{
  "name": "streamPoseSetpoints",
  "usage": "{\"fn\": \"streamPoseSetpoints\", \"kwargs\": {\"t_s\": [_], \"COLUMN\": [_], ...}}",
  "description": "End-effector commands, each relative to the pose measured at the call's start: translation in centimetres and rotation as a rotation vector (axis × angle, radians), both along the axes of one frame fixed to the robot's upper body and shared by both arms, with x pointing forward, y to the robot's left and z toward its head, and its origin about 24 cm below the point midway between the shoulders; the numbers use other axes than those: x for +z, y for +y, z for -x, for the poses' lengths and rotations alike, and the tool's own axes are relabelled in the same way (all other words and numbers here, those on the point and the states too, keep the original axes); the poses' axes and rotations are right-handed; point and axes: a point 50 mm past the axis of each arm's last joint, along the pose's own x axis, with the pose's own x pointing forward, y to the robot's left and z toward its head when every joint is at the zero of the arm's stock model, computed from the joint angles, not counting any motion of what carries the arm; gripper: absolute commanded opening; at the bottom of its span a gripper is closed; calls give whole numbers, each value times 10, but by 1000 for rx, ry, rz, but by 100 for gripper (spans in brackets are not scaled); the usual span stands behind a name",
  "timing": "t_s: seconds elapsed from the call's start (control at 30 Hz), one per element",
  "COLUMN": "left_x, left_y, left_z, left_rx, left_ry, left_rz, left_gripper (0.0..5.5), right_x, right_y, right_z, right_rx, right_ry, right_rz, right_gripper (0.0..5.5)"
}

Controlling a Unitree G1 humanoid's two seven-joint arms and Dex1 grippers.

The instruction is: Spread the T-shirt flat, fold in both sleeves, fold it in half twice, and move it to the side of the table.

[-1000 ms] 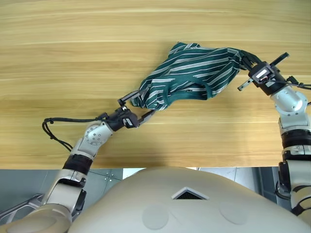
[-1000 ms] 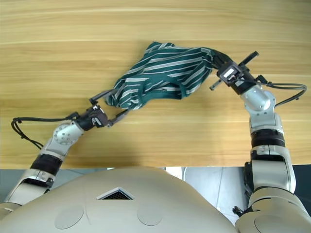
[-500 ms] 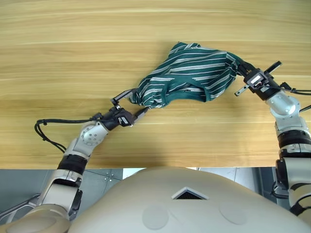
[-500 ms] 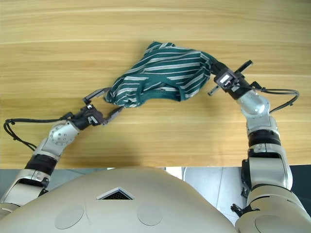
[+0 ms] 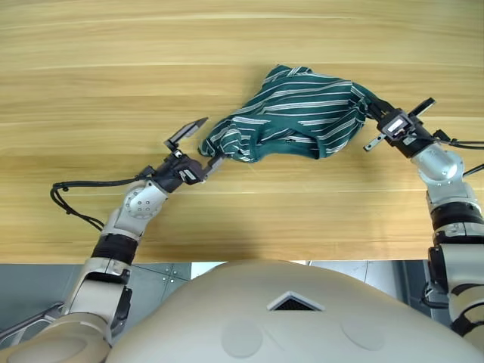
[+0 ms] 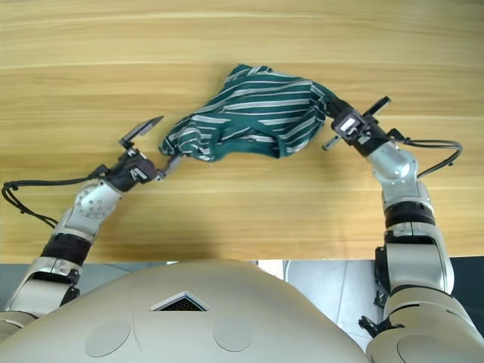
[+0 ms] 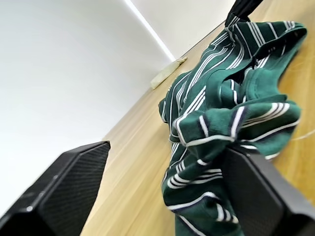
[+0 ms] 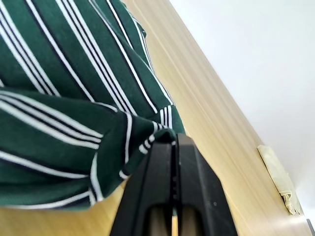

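T-shirt [image 5: 295, 113], green with white stripes, bunched on tabletop [image 5: 113, 68], upper centre of eye view. Right end effector [image 5: 376, 104] clamped tight on shirt's right corner; wrist view shows fabric pinched between fingers. Left end effector [image 5: 203, 144] gaping wide around shirt's left end, lower finger touching fabric. Left wrist view adds pale scrap [image 7: 167, 74] at tabletop's far edge.

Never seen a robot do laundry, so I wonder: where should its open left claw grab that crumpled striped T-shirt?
Probably the bunched end of the T-shirt nearest the left gripper, coming from the robot's left, low over the table. That lump sits right at its open fingers, and the right gripper pinches the opposite end, so pulling apart should help spread it.
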Motion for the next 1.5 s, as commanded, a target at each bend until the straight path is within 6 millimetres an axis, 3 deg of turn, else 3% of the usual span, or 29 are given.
{"fn": "streamPoseSetpoints", "kwargs": {"t_s": [0.03,0.5,0.87,1.03,1.17,1.37,1.5], "left_x": [3,-19,-6,38,68,93,119], "left_y": [0,-4,3,25,41,44,49], "left_z": [-4,2,-5,-22,-35,-41,-27], "left_rx": [14,-50,9,140,189,74,-37], "left_ry": [-21,103,31,-168,-274,-320,-404], "left_rz": [15,-105,-35,162,351,498,565], "left_gripper": [382,153,4,4,4,4,4], "right_x": [4,6,14,38,70,114,136], "right_y": [4,8,16,17,14,16,18], "right_z": [-4,-4,-5,-10,-14,-6,17], "right_rx": [10,18,38,24,12,127,300], "right_ry": [-21,-31,-58,-139,-264,-430,-523], "right_rz": [-5,-17,-49,-227,-435,-679,-851], "right_gripper": [0,0,0,0,0,0,0]}}
